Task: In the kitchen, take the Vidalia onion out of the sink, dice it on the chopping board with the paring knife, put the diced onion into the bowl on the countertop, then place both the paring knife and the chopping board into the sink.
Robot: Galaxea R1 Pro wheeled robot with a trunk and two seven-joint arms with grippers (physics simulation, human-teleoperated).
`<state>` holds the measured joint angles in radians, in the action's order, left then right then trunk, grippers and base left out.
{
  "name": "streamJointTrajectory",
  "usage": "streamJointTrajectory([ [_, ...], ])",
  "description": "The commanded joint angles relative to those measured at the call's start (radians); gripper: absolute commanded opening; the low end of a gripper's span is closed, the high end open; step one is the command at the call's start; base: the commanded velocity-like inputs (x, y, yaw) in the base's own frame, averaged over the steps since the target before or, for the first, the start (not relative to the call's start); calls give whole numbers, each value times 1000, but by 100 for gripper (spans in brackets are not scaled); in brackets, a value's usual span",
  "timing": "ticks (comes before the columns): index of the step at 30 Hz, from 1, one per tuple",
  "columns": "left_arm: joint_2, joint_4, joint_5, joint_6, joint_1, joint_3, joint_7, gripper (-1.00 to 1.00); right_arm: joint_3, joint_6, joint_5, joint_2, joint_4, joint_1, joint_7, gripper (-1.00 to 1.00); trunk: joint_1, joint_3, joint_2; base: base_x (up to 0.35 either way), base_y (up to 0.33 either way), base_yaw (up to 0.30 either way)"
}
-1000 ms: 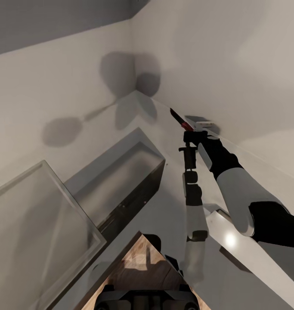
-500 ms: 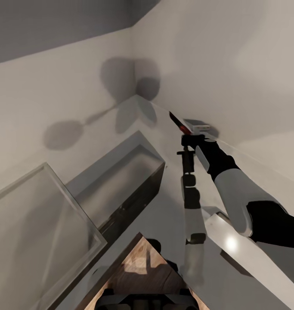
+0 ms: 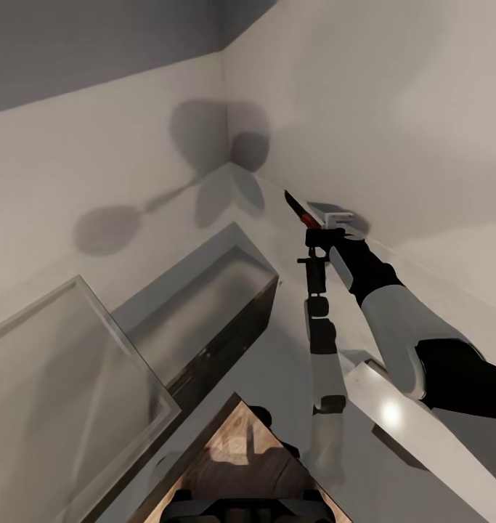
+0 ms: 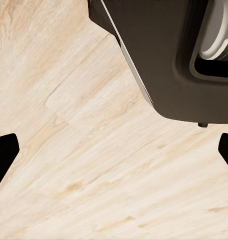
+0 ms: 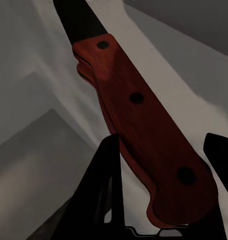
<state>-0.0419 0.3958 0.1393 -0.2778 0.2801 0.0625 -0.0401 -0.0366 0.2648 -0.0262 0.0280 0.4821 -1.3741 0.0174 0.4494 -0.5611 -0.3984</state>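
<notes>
My right gripper [image 3: 318,232] is raised in front of a pale wall corner and is shut on the paring knife [image 3: 298,208]. The knife's short dark blade points up and away toward the wall. In the right wrist view the reddish riveted handle [image 5: 139,130] lies between the two dark fingers [image 5: 109,165] and the blade [image 5: 81,22] sticks out beyond them. My left gripper [image 4: 114,152] hangs open over light wooden flooring [image 4: 93,165] with nothing between its fingers. The onion, chopping board, bowl and sink are out of view.
A dark-sided open box with a grey inside [image 3: 211,298] sits left of the right arm. Beside it leans a pale glassy panel [image 3: 66,378]. A small white fixture [image 3: 343,216] is on the ledge by the wall. The robot's dark base [image 4: 164,55] is near the left gripper.
The whole head view has shifted slightly, so the camera moved. The right gripper still holds the knife in the same pose.
</notes>
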Motion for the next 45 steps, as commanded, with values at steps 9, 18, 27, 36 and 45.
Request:
streamJointTrajectory([
  [9, -1, 1, 10, -1, 1, 7, -1, 100, -2, 6, -1, 0, 6, 0, 0, -100, 1, 5, -2, 0, 0, 0],
  [18, -1, 1, 10, -1, 1, 6, -1, 100, -3, 7, -1, 1, 10, 0, -1, -100, 1, 18, -2, 0, 0, 0],
  [27, -1, 1, 11, -1, 1, 7, -1, 100, -3, 12, -1, 2, 41, 0, -2, -100, 1, 32, -2, 0, 0, 0],
  [36, -1, 1, 11, -1, 1, 7, -1, 100, -3, 13, -1, 21, 43, 0, -2, -100, 1, 46, -2, -63, 0, 0],
  [45, -2, 0, 11, -1, 1, 6, -1, 100, -3, 14, 0, 37, 44, 0, -2, -100, 1, 60, -2, -316, 0, 0],
])
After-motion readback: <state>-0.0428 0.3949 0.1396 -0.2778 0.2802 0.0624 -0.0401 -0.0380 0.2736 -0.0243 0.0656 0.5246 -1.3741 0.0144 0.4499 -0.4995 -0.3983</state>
